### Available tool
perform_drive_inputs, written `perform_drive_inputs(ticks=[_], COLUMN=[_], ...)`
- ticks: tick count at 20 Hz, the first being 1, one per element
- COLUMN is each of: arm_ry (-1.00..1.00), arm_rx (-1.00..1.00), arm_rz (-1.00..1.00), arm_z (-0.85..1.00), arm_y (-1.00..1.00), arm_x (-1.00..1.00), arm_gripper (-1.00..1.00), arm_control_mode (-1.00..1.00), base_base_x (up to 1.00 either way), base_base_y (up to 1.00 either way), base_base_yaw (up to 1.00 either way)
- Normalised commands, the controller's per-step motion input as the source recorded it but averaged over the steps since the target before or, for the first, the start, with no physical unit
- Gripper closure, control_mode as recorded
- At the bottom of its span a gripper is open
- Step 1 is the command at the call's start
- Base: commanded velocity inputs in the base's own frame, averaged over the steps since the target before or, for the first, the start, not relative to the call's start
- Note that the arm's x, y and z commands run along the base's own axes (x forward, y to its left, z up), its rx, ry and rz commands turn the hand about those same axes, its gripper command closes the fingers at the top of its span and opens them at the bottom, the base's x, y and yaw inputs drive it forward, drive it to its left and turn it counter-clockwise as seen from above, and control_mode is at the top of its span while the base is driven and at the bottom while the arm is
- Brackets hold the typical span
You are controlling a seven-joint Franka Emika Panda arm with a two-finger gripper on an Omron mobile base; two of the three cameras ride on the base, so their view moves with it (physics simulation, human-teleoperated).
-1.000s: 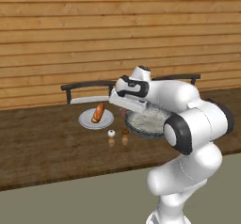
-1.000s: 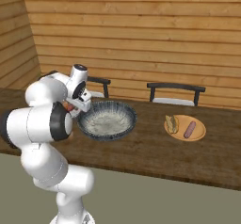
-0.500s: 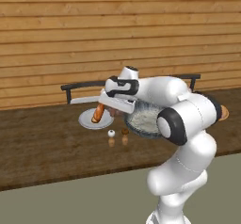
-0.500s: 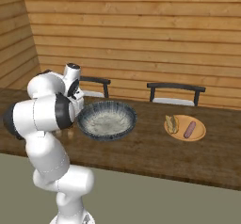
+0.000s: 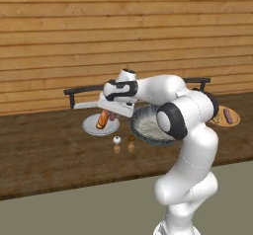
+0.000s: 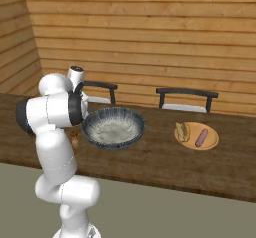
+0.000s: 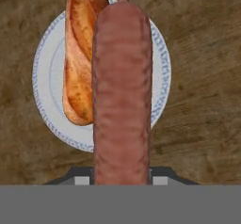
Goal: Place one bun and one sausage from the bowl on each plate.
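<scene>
My gripper [image 5: 114, 111] hangs over the white plate [image 5: 89, 126] left of the bowl [image 5: 146, 126], shut on a reddish-brown sausage [image 5: 112, 116]. In the hand view the sausage [image 7: 122, 86] runs up from the gripper [image 7: 121, 177] across the plate [image 7: 42, 82], just right of a golden bun [image 7: 79, 63] lying on it. The bun [image 5: 103, 119] also shows in the left base view. The bowl [image 6: 114, 128] looks empty inside. At the right an orange plate [image 6: 212, 143] carries a bun [image 6: 182, 131] and a sausage [image 6: 201, 137].
Two small shakers [image 5: 116, 140] [image 5: 131, 137] stand on the dark wooden table [image 5: 44, 155] in front of the white plate and the bowl. Two dark chairs [image 6: 186, 93] [image 6: 100, 87] stand behind the table against the wooden wall.
The arm has swung left from the bowl's edge to above the white plate, carrying the sausage with it. The bun, bowl and orange plate have stayed put.
</scene>
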Motion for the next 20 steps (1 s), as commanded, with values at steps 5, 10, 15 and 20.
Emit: perform_drive_inputs(ticks=[5, 10, 15, 20], arm_ry=[0.0, 0.0, 0.0, 0.0], arm_rx=[-0.02, -0.02, -0.02, -0.02], arm_rz=[0.0, 0.0, 0.0, 0.0], arm_z=[-0.41, -0.3, -0.07, -0.1], arm_y=[0.01, 0.03, 0.17, 0.02], arm_x=[0.07, 0.04, 0.08, 0.14], arm_gripper=[1.0, 1.0, 1.0, 1.0], arm_control_mode=[-1.0, -1.0, -1.0, -1.0], base_base_x=[0.0, 0.0, 0.0, 0.0], base_base_y=[0.0, 0.0, 0.0, 0.0], base_base_yaw=[0.0, 0.0, 0.0, 0.0])
